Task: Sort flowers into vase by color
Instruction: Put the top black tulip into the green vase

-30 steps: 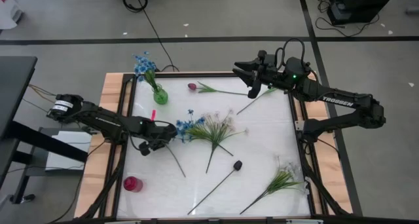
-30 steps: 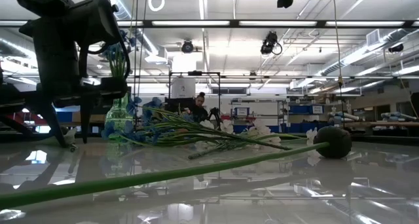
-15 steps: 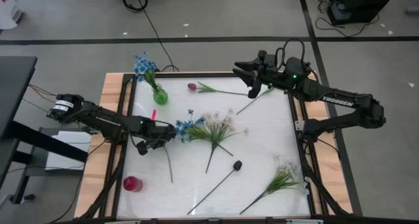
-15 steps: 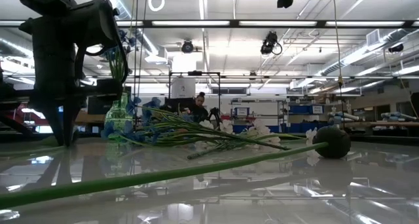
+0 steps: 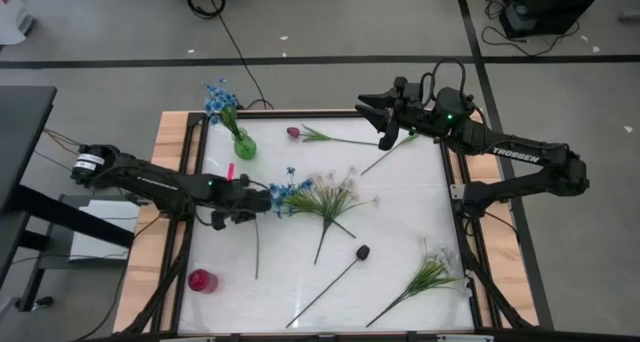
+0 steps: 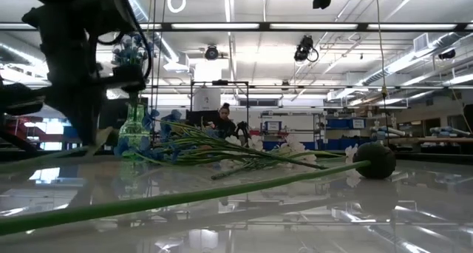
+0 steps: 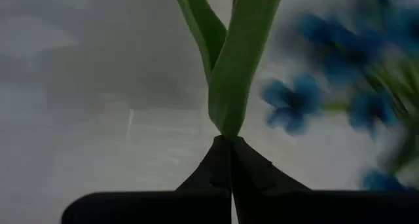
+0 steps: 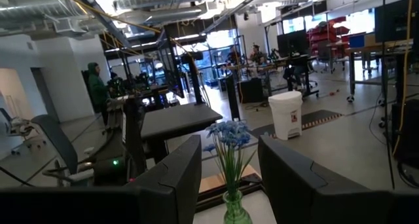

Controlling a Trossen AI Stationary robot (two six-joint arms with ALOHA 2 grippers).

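Flower stem pinched in left gripper (image 5: 247, 204) jaws mid-table; right gripper (image 5: 372, 109) jaws part open, far edge.

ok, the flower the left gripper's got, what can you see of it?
The flower is a thin artificial sprig: smooth green leaves, and a long green stem that trails toward the table's near edge. The left gripper is shut on it near the leaves, fingers pinching the base of a leaf. Another flower's blue blossoms lie beside the pile of white flowers at mid-table. Whether the stem end rests on the table cannot be told.
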